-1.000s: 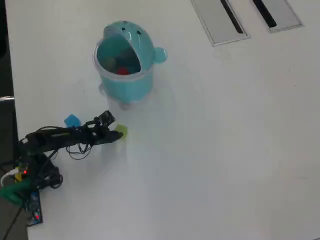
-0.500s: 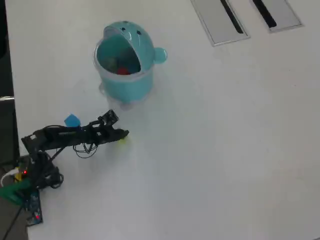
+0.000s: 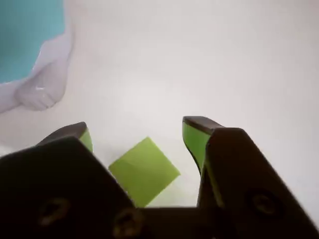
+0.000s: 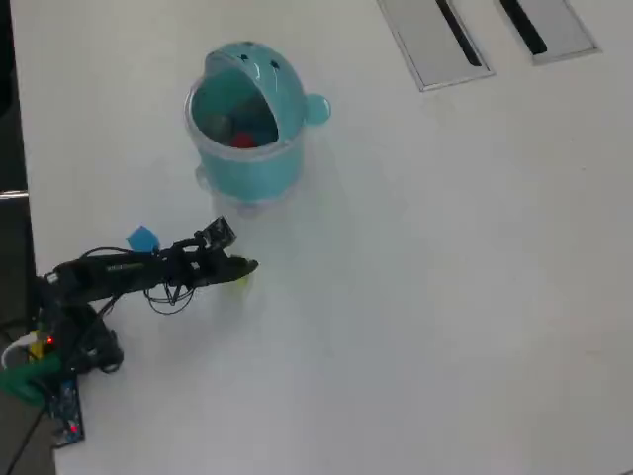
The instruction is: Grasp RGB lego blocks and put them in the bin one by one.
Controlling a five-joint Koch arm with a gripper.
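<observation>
In the wrist view a lime green block (image 3: 144, 171) lies on the white table between my two fingers, turned corner-on, with a gap on each side. My gripper (image 3: 137, 130) is open around it. From overhead the gripper (image 4: 242, 269) covers most of the green block (image 4: 240, 281). The blue block (image 4: 142, 238) lies beside the arm, to the left in the overhead view. The turquoise whale bin (image 4: 287, 168) stands beyond, and the red block (image 4: 242, 141) lies inside it. A corner of the bin (image 3: 27, 35) shows at the wrist view's top left.
Two grey slotted panels (image 4: 435, 40) are set into the table at the top right of the overhead view. The arm's base and wiring (image 4: 54, 346) sit at the table's left edge.
The gripper has slid forward over the green block, which was visible just past its tip a second ago and is now mostly covered.
</observation>
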